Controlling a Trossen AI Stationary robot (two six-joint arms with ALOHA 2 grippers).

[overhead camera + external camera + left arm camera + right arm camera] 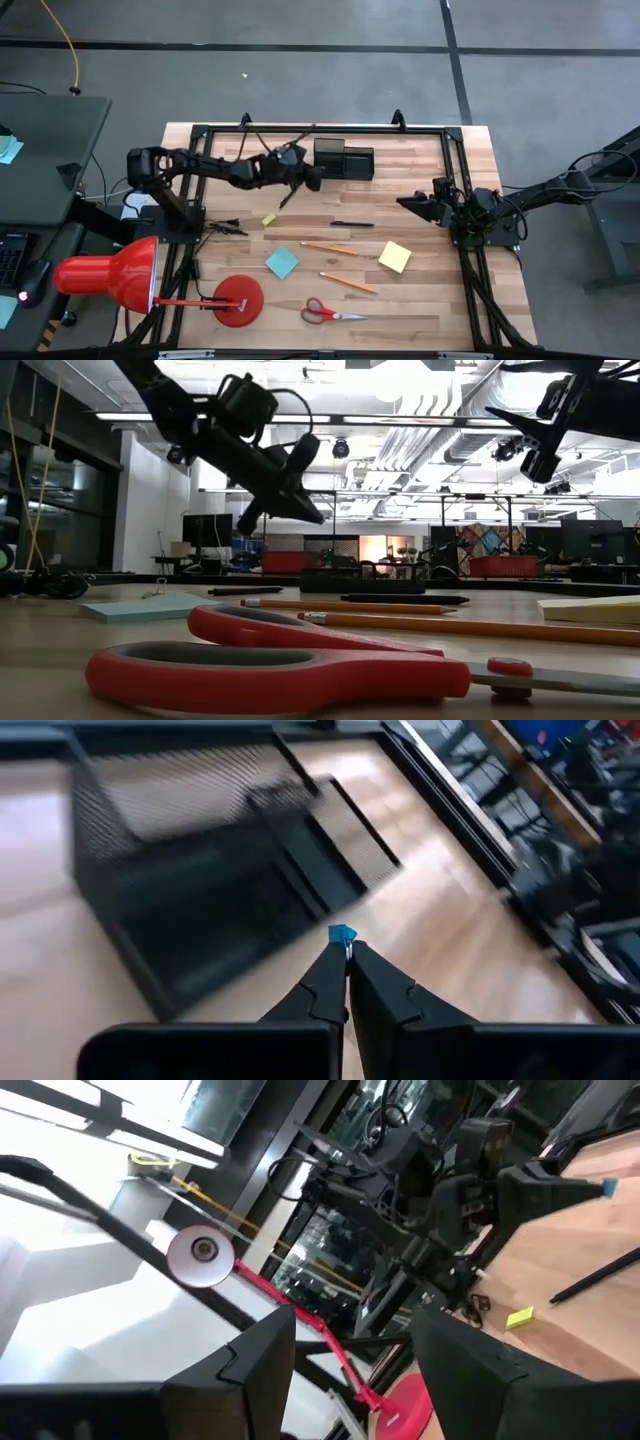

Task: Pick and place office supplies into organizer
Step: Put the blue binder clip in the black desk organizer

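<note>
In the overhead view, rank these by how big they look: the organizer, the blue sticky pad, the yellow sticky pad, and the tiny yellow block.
1. organizer
2. blue sticky pad and yellow sticky pad, which look alike
3. tiny yellow block

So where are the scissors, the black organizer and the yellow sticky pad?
scissors (318, 312): high view, on the red handles.
black organizer (343, 160): high view, on its top rim.
yellow sticky pad (394, 257): high view, at the pad's middle.

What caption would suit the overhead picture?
Left gripper, shut, hovers by the black organizer; pencils, sticky pads and scissors wait below.
</note>
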